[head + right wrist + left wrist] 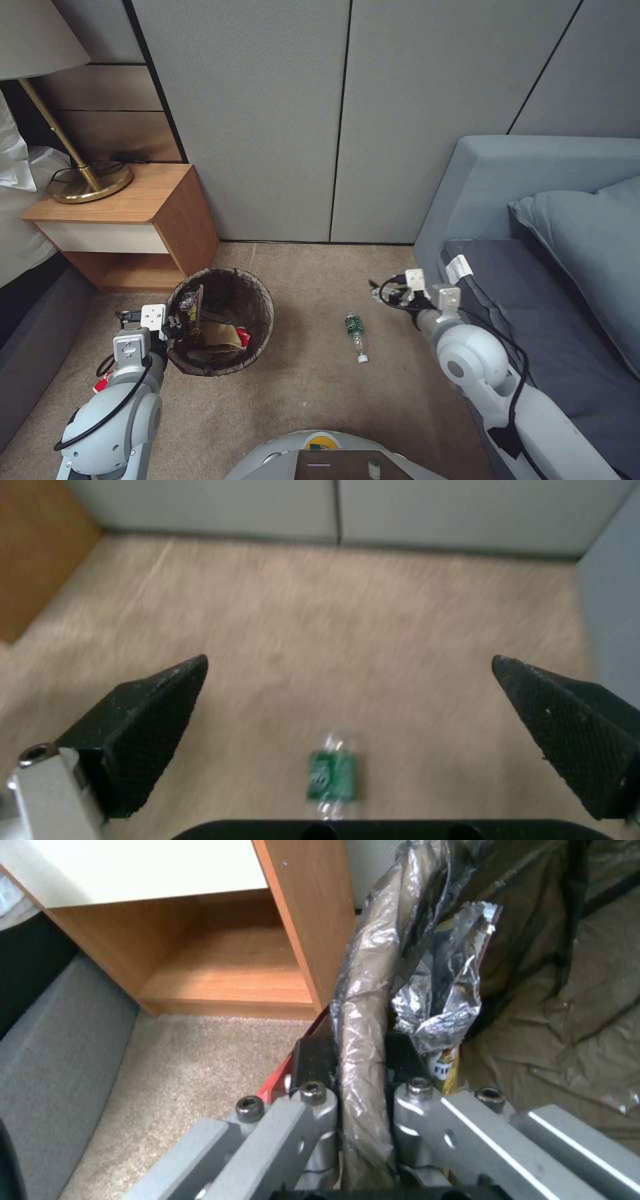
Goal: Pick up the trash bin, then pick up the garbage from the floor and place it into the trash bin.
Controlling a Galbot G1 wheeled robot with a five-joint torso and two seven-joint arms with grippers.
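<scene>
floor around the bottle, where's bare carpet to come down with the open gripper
Bare carpet surrounds the bottle: toward the wall, and between it and the sofa, under the open right gripper. It is crowded at the trash bin, whose rim the left gripper clamps beside the nightstand.

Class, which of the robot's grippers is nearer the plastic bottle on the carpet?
Right. The right gripper hovers open just beyond the bottle, toward the sofa; the left gripper is across the floor, clamped on the trash bin rim.

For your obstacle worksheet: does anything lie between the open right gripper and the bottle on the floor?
Nothing visible does. The right gripper hangs open above bare carpet, and the bottle lies alone below it. The left gripper grips the bin's rim.
</scene>
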